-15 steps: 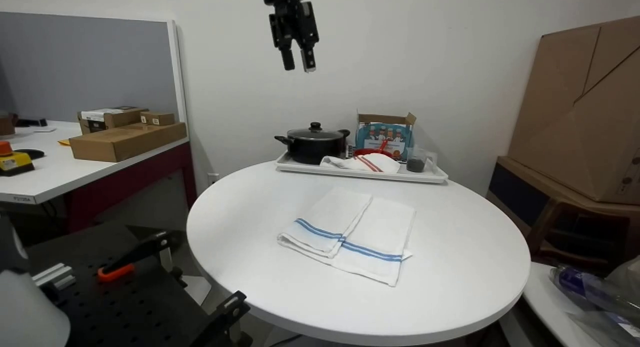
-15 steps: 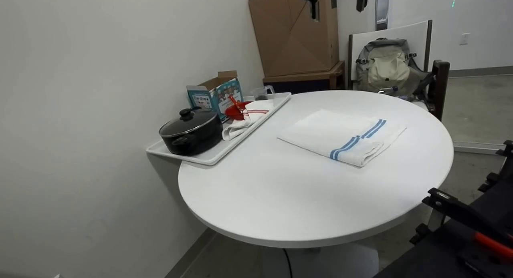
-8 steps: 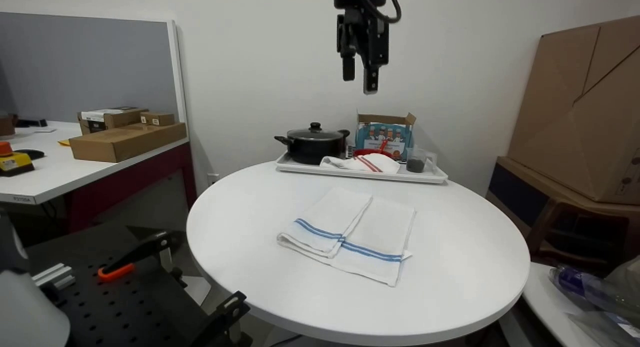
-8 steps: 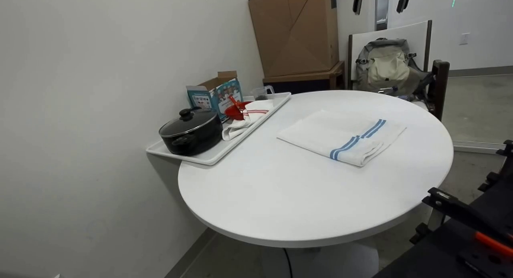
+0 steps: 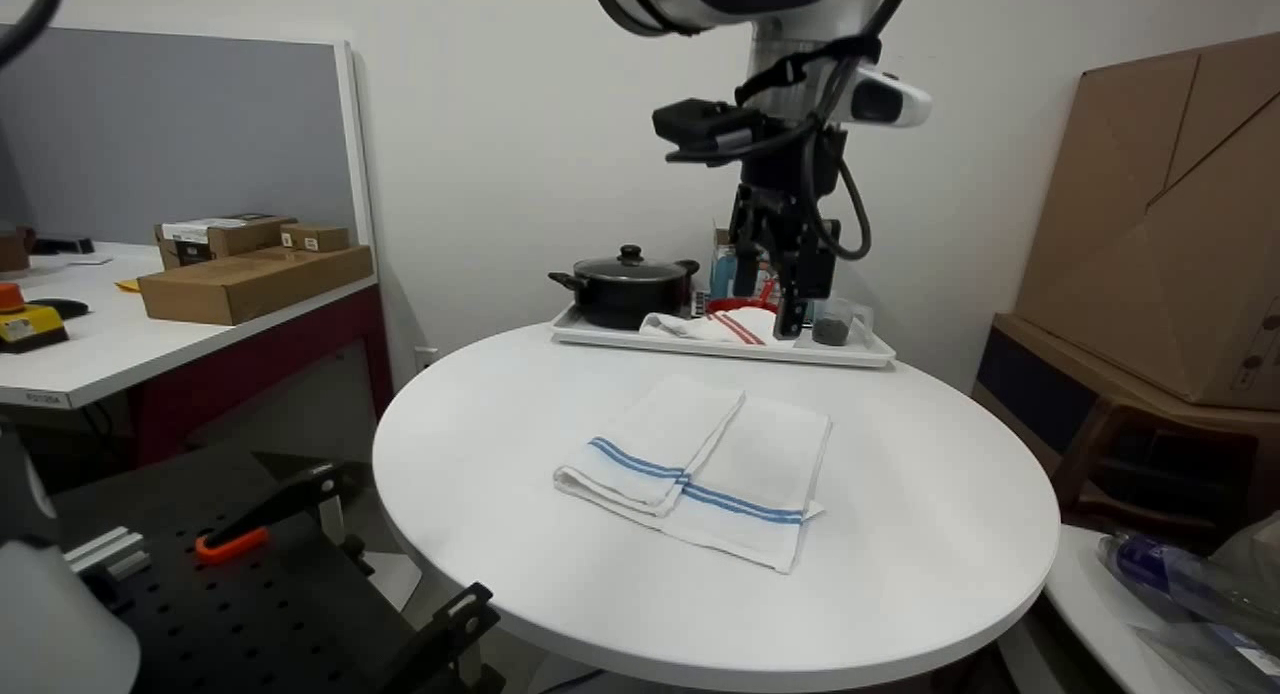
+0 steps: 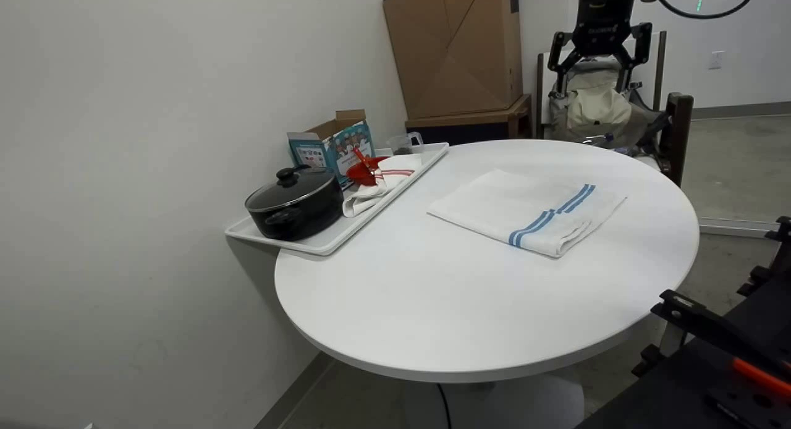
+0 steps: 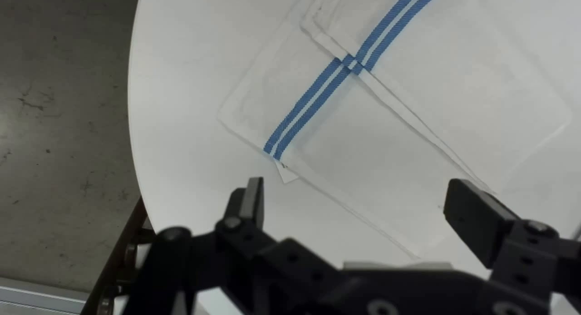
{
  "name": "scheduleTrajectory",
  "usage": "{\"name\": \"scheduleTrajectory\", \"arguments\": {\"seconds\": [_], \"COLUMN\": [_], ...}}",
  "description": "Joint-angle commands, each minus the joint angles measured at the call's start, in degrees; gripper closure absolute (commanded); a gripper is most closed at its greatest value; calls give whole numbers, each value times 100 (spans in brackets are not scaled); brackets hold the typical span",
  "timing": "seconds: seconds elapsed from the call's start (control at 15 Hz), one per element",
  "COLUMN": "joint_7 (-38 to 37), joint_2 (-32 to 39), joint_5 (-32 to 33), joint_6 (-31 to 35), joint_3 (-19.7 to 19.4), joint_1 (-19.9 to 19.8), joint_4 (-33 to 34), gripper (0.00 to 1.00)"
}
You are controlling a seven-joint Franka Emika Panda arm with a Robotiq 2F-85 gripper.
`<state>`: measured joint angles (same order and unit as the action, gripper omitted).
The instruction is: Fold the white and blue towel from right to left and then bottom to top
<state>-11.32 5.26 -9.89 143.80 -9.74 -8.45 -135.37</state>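
The white and blue towel (image 5: 760,464) lies on the round white table (image 5: 930,564), one part doubled over so that its striped flap covers another section. In the wrist view the flap's edge crosses the towel (image 7: 363,138) diagonally, and a small white tag (image 7: 287,173) sticks out by the stripes. My gripper (image 5: 768,302) hangs above the table, apart from the cloth, in both exterior views. Its fingers (image 7: 472,215) stand wide apart with nothing between them; from the wrist, one towel corner shows below the gap.
Against the wall a white tray (image 6: 334,246) carries a black lidded pot (image 6: 293,203), a red bowl (image 6: 361,173), a white and red cloth (image 6: 398,169), an open blue box (image 6: 352,148) and a clear mug (image 6: 403,144). A chair with a backpack (image 6: 593,104) stands beyond the table.
The gripper has come down toward the table, moving rightward in both exterior views, and more of the arm shows. The towel lies as before; the jaws have stayed open.
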Motion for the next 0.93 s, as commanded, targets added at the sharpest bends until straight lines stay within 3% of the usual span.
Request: {"name": "scheduleTrajectory", "arguments": {"seconds": [0.0, 0.47, 0.87], "joint_7": [-272, -480, -354], "joint_2": [944, 1822, 2747], "joint_5": [59, -598, -667], "joint_6": [-56, 581, 589], "joint_3": [-35, 95, 176], "joint_1": [-49, -146, -223], "joint_4": [723, 1050, 1326], "gripper": [0, 0, 0]}}
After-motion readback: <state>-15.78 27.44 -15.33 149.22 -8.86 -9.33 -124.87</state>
